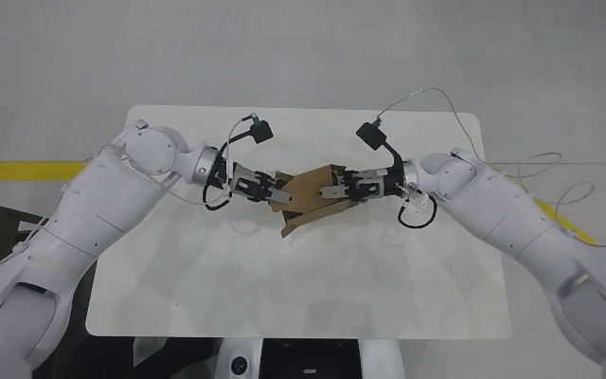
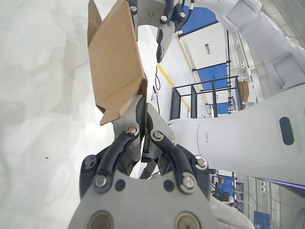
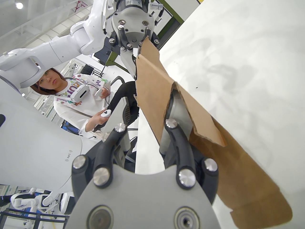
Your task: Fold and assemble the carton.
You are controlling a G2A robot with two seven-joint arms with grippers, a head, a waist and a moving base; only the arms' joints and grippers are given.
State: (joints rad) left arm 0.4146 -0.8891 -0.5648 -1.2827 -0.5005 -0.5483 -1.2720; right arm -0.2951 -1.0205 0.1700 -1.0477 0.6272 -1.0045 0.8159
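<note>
I'm pinching the carton [image 2: 114, 67] with my left tool [image 2: 143, 111]; my right tool [image 2: 149, 46] is sitting spread, one finger inside.

Glossy white arms [image 1: 114, 204], grey black-linked left pincer [image 2: 143, 114], silver screws [image 2: 130, 129], cables [image 2: 190, 10].

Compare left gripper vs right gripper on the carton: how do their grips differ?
The left gripper is shut, pinching an edge of the carton; the right gripper is open. The left gripper has both fingers on the cardboard; the right gripper has one against a panel, the other free in the air. Shared: both meet the carton from opposite ends.
</note>
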